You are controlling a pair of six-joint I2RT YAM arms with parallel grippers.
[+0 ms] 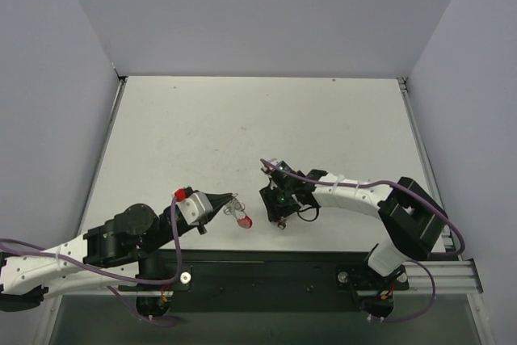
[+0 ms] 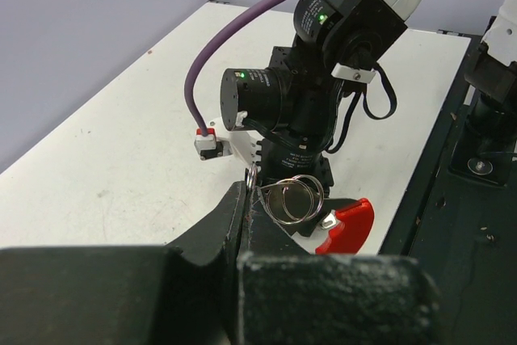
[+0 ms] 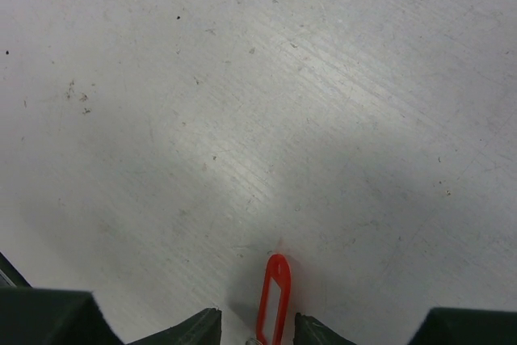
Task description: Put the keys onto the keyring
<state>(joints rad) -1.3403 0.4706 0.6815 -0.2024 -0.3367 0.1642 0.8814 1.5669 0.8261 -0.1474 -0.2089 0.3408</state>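
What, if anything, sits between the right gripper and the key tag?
Nothing visible. The key tag sits between the parted fingers of the right gripper, on the table. The keyring hangs from the left gripper.

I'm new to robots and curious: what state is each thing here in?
left end effector: shut on keyring's wire rings
keyring: held by its rings, a red tag on it
right end effector: partly open around another tag, grip unclear
other tag: between its jaws, not on keyring
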